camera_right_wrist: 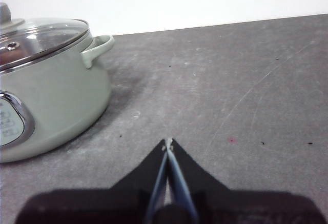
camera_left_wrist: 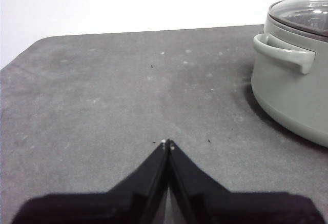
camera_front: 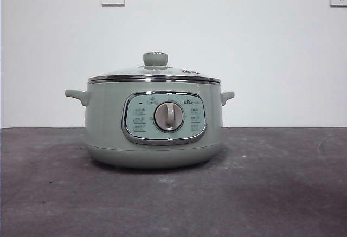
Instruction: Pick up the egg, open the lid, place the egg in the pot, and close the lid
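Front view: you have the pot [camera_front: 153, 128] standing centred on the dark table [camera_front: 282, 193], control panel [camera_front: 164, 117] and grey dial [camera_front: 168, 116] facing the camera, and neither arm entering the picture.
Left gripper: the left gripper [camera_left_wrist: 167, 144] has its jaws pressed tip to tip, holding nothing, low over bare table; the pot stands off to one side of it, well apart, with one side handle [camera_left_wrist: 283, 52] turned its way.
Lid: the lid [camera_front: 154, 74] sits seated on the pot's rim, its pale-green knob [camera_front: 155, 58] upright at the centre — already lifted and put back.
Right gripper: the right gripper [camera_right_wrist: 167, 144] has its jaws likewise closed tip to tip and empty, low over the table; the pot lies to the other side of it, near but clear, with the lid's steel rim in plain sight.
Egg: not found in any of the three views — you cannot fix its bearing from either gripper, nor the lie of its long axis.
Nearer arm: cannot be judged for the egg; for the lid knob, the right wrist view shows the pot somewhat closer, so that arm looks the better placed, though only slightly.
Hidden or unclear: the table behind the pot is masked in the front view; the knob is cut at the edge of the right wrist view and out of the left; a reddish patch shows under the glass in the right wrist view, too indistinct to name.
Stage: by my reading, the job looks done — egg in the pot, lid closed.
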